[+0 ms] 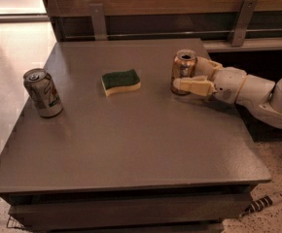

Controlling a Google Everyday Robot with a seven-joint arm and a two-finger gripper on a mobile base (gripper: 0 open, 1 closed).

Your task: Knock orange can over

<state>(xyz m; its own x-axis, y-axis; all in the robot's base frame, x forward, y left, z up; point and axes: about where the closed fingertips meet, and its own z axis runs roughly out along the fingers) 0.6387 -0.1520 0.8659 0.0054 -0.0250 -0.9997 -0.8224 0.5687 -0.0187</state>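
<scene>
1. Can (pixel 183 71), orange: upright at the table's (pixel 131 144) right rear.
2. Gripper (pixel 191 75): yours, at the right, fingers spread wide around the can, near finger (pixel 192 86) touching its lower side.
3. Sponge (pixel 121 81): centre rear.
4. Silver can (pixel 43 92): upright, far left.

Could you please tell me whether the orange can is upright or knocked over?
Upright: the orange can stands on its base on the table, its open top facing up, with the gripper right beside it.
</scene>
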